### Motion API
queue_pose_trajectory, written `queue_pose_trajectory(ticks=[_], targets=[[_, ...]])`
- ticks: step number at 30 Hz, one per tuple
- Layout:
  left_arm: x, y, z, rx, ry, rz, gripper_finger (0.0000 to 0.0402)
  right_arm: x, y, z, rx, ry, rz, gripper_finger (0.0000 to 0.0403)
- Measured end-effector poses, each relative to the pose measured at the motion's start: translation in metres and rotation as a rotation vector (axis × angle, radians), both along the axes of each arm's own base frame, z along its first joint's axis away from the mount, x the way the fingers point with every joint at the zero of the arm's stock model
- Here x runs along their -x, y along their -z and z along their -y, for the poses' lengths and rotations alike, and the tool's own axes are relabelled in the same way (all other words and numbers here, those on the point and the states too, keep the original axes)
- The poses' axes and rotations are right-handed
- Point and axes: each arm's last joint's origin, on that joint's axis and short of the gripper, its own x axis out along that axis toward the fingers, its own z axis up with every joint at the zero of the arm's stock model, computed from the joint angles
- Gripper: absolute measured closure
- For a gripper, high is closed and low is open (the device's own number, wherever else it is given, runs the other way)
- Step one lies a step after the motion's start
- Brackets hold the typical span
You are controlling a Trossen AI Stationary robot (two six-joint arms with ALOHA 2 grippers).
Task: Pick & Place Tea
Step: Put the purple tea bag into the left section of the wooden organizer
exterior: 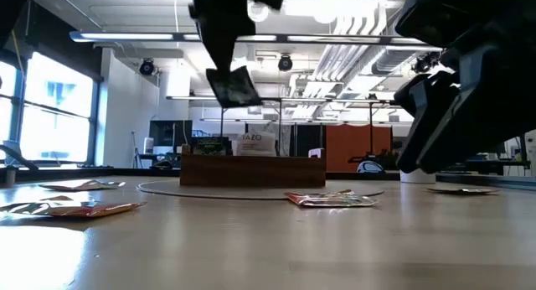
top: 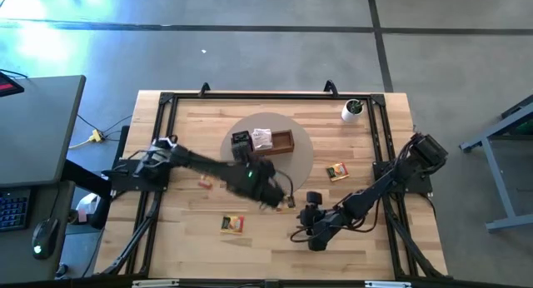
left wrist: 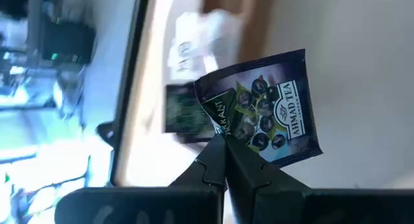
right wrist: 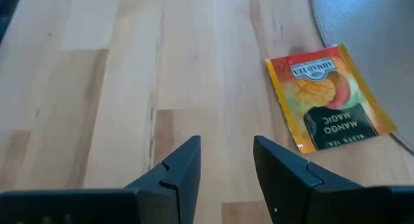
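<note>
My left gripper (top: 268, 192) (left wrist: 223, 143) is over the table's middle, near the brown wooden tray (top: 268, 141), and is shut on a dark tea sachet (left wrist: 268, 107) (exterior: 234, 86). The tray stands on a round grey mat (top: 304, 159); a black sachet (left wrist: 184, 111) and white ones (left wrist: 200, 43) stick up in it. My right gripper (top: 310, 230) (right wrist: 226, 156) is open and low over bare wood. A yellow-orange sachet (right wrist: 326, 98) lies flat ahead of it. More sachets lie flat on the wood (top: 337, 170) (top: 233, 224) (top: 204, 181). My left gripper pinches the dark sachet between its two fingers at one edge, close to a corner (left wrist: 226, 130). The fingers come from above, pointing down. The sachet is lifted clear of the table and hangs tilted below the fingers (exterior: 234, 86).
A small white cup with green inside (top: 353, 110) stands at the table's far right corner. A black frame rail (top: 275, 95) runs round the table top. Bare wood lies near the table's near edge, between the two arms.
</note>
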Motion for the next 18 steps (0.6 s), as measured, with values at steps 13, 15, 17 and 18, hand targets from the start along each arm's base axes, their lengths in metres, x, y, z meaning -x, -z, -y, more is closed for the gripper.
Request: queue_pose_trajectory(ticks=[13, 15, 17, 18], targets=[[0.009, 0.051, -0.092, -0.042, -0.198, -0.245, 0.0401, 0.003, 0.002, 0.001, 0.022, -0.015, -0.039, 0.0263], [0.011, 0.059, -0.092, -0.046, -0.196, -0.266, 0.0401, 0.004, 0.003, 0.002, 0.032, -0.016, -0.051, 0.0263], [0.013, 0.065, -0.092, -0.059, -0.187, -0.274, 0.0401, 0.004, 0.004, 0.002, 0.041, -0.013, -0.055, 0.0263], [0.013, 0.068, -0.092, -0.056, -0.182, -0.281, 0.0401, 0.004, 0.004, 0.003, 0.044, -0.011, -0.055, 0.0263]])
